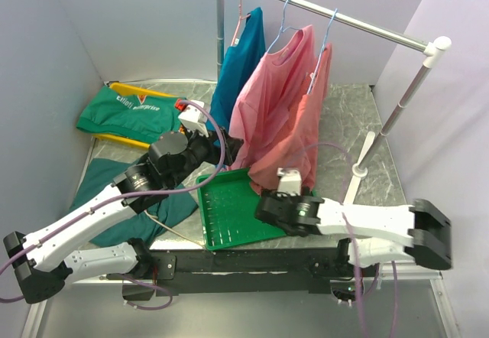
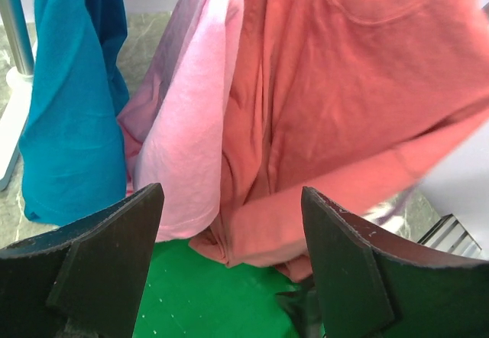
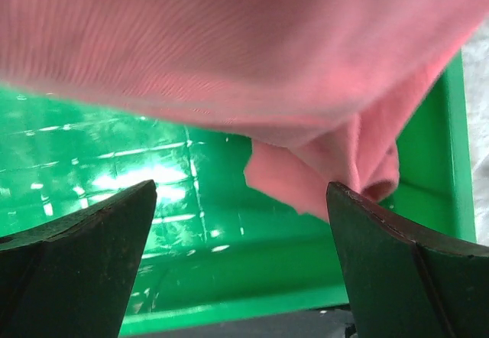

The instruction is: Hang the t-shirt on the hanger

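The salmon-red t-shirt (image 1: 306, 131) hangs on a light blue wire hanger (image 1: 326, 36) at the right of the rail, its hem reaching the green tray (image 1: 229, 216). My left gripper (image 1: 210, 153) is open and empty, facing the hanging shirts from the left; its wrist view shows the salmon t-shirt (image 2: 359, 101) ahead of the gripper (image 2: 229, 261). My right gripper (image 1: 263, 204) is open and empty over the tray, just under the shirt's hem (image 3: 229, 47), with nothing between its fingers (image 3: 241, 223).
A lighter pink t-shirt (image 1: 271, 93) and a teal-blue t-shirt (image 1: 237, 63) hang to the left on the same rail. A green t-shirt (image 1: 130, 112) lies at the back left and a dark teal cloth (image 1: 114, 193) under my left arm. The rack posts (image 1: 397, 116) stand behind.
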`<action>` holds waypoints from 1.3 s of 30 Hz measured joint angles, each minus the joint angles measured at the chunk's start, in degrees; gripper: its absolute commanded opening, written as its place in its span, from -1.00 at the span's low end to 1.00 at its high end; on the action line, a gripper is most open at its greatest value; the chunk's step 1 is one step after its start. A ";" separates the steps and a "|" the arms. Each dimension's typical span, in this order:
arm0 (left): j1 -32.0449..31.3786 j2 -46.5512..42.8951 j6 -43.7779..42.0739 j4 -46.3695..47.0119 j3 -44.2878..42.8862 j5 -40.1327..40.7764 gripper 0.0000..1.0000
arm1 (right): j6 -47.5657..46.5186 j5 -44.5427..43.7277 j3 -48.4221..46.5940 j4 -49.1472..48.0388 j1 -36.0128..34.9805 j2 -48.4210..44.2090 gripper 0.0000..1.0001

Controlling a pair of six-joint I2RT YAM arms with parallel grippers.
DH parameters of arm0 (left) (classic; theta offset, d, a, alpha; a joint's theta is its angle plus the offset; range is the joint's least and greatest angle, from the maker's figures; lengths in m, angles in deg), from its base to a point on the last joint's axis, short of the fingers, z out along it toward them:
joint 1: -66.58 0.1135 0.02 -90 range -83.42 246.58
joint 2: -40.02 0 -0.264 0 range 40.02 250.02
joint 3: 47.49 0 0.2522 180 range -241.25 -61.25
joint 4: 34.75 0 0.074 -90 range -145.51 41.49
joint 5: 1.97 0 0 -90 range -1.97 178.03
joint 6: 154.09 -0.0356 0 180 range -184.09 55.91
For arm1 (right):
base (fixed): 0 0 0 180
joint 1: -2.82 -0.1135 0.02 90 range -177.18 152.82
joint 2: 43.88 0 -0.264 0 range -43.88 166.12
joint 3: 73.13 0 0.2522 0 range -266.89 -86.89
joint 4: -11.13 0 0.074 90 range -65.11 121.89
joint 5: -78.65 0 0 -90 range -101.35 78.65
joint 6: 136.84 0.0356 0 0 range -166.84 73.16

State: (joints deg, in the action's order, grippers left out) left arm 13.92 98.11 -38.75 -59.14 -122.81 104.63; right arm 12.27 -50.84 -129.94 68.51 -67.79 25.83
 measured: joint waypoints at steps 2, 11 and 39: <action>0.15 0.00 0.09 0.07 0.39 -0.31 0.57 | 2.25 -0.63 2.69 -0.39 -1.16 -4.68 1.00; 0.35 0.26 0.90 0.13 0.81 -1.38 0.57 | 5.27 -2.99 7.61 -7.26 0.72 -6.91 1.00; 0.79 0.55 0.85 0.04 0.81 -1.84 0.54 | -1.68 -14.95 -3.87 -10.54 11.34 5.40 -1.00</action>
State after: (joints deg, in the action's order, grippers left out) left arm 14.70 98.65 -37.90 -59.10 -122.00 102.79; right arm 10.58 -65.79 -133.81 57.97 -56.44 31.23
